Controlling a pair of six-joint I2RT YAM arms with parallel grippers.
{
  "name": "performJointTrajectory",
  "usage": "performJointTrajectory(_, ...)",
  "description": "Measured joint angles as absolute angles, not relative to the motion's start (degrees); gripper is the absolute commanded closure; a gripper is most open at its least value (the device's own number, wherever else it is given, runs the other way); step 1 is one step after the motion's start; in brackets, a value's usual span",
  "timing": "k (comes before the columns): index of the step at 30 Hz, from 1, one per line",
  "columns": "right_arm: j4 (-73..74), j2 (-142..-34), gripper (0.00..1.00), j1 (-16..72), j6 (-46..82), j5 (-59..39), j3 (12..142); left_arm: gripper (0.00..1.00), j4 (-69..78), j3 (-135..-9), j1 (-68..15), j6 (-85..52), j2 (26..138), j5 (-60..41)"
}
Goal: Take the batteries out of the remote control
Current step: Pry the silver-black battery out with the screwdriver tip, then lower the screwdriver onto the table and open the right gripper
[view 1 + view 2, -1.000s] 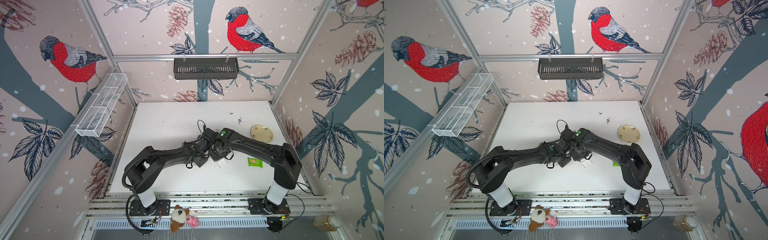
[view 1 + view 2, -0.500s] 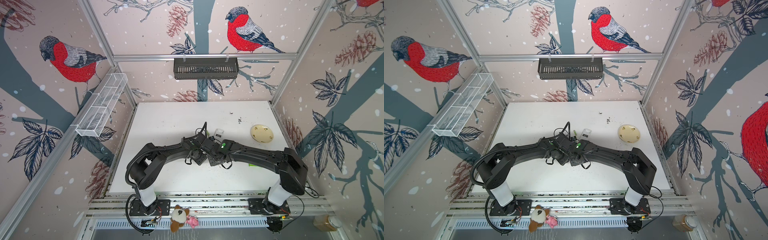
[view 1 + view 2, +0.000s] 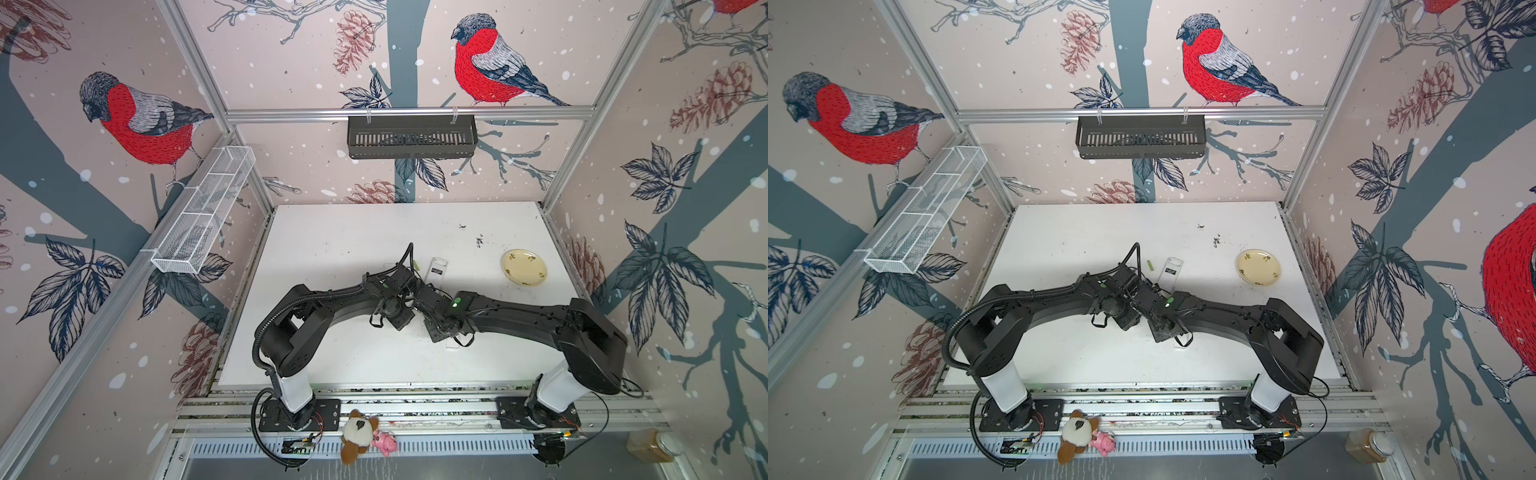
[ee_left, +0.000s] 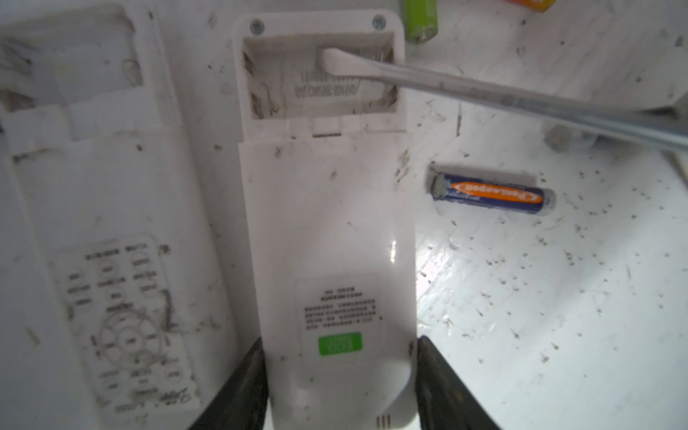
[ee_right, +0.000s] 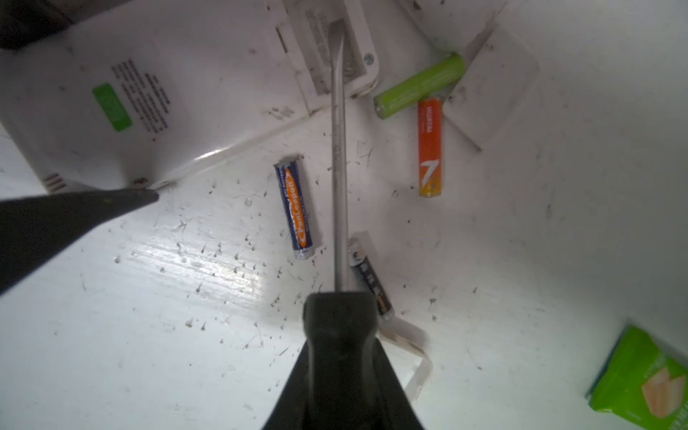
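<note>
Remote control (image 4: 327, 223): white plastic, grimy. Screwdriver (image 5: 338, 178): dull metal shaft, matt black handle. Table (image 5: 149, 353): glossy, scratched.

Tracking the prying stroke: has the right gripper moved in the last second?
Yes. Judged against the yellow plate in a top view, the right gripper has pulled back toward the table's near edge.

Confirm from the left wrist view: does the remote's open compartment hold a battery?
No, the compartment shows only its bare printed floor and the screwdriver tip inside.
</note>
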State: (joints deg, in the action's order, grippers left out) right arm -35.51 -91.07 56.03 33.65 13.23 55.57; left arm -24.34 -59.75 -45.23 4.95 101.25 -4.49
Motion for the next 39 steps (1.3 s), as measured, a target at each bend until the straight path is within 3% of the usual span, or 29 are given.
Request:
performJointTrajectory(8,-27.51,-80.6,1.0,49.08,32.93,11.4,51.07,1.0,-28.77,-59.51,-45.19,6.44,100.05,-9.08)
performJointTrajectory(19,-19.27,-75.31,0.99,36.75,34.33,4.54,41.93,1.0,-30.24,-59.66,-45.12,5.72,98.28,-5.72)
performJointTrajectory(23,-14.98,-75.02,0.99,33.54,35.9,2.44,37.6,0.9,-30.22,-60.23,-45.12,4.4,98.54,-5.26)
performJointTrajectory(24,-13.82,-75.02,0.96,32.84,35.88,1.98,36.53,0.82,-30.09,-60.58,-45.12,4.36,98.8,-5.08)
performJointTrajectory(25,-12.56,-75.05,0.92,32.21,35.94,1.67,35.33,0.69,-29.85,-60.77,-45.12,4.23,98.98,-4.73)
performJointTrajectory(29,-8.14,-75.31,0.77,29.63,36.01,-1.1,31.27,0.51,-29.12,-60.97,-45.12,3.2,99.13,-4.36)
performJointTrajectory(32,-5.78,-75.37,0.62,27.94,36.05,-3.18,28.75,0.47,-28.56,-61.32,-45.12,2.94,99.09,-4.23)
performJointTrajectory(39,-2.5,-74.3,0.49,24.73,35.62,-6.2,27.18,0.35,-27.46,-61.84,-45.12,1.72,97.6,-4.23)
